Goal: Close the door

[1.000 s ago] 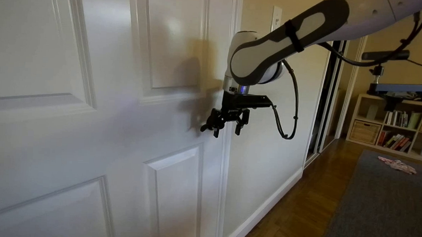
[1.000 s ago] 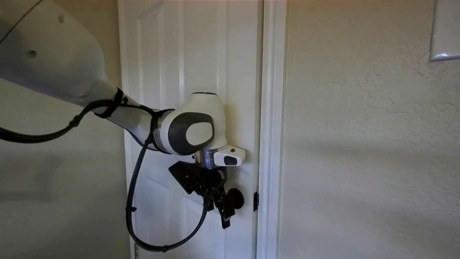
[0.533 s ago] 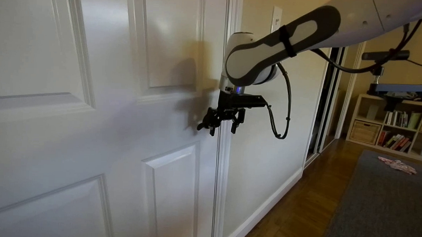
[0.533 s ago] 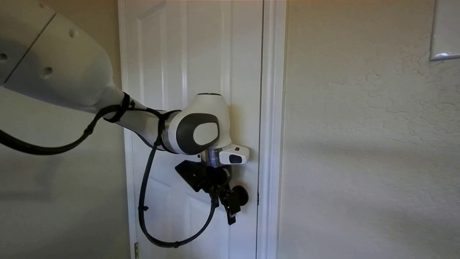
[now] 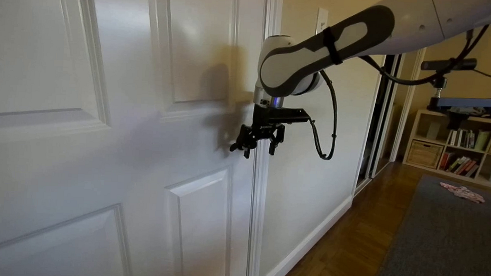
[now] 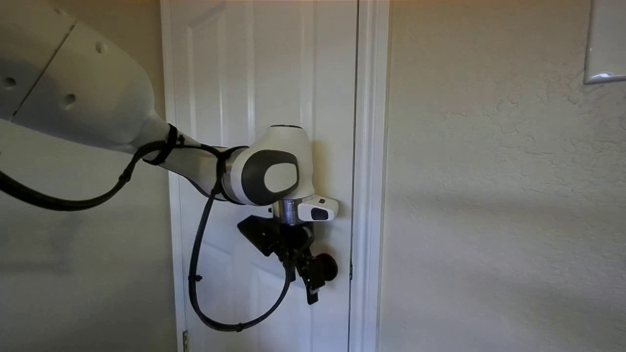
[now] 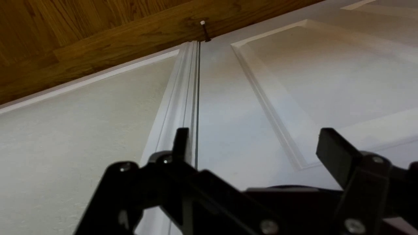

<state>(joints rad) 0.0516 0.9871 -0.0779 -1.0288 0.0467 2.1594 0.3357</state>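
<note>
The white panelled door (image 5: 145, 158) fills the left of an exterior view; it also shows behind my arm in an exterior view (image 6: 279, 63) and in the wrist view (image 7: 228, 137). Its free edge lies against the jamb, with only a thin dark line between them. The black handle (image 6: 329, 267) sits near that edge, partly hidden by my gripper; its tip (image 5: 233, 147) shows too. My gripper (image 5: 259, 153) points down beside the handle, close to the door. Its fingers are wide apart with nothing between them in the wrist view (image 7: 254, 143). Whether it touches the handle or door is unclear.
The white door frame (image 6: 371, 171) and beige wall (image 6: 489, 195) stand beside the door. A light switch (image 5: 322, 20) is on the wall behind my arm. A doorstop (image 7: 205, 31) shows low by the wood floor. A shelf (image 5: 444, 142) and dark rug (image 5: 435, 246) lie farther off.
The door has swung toward its frame, and the gap with the latch plate has narrowed to a thin line. My arm moved along with it; the fingers stayed open.
</note>
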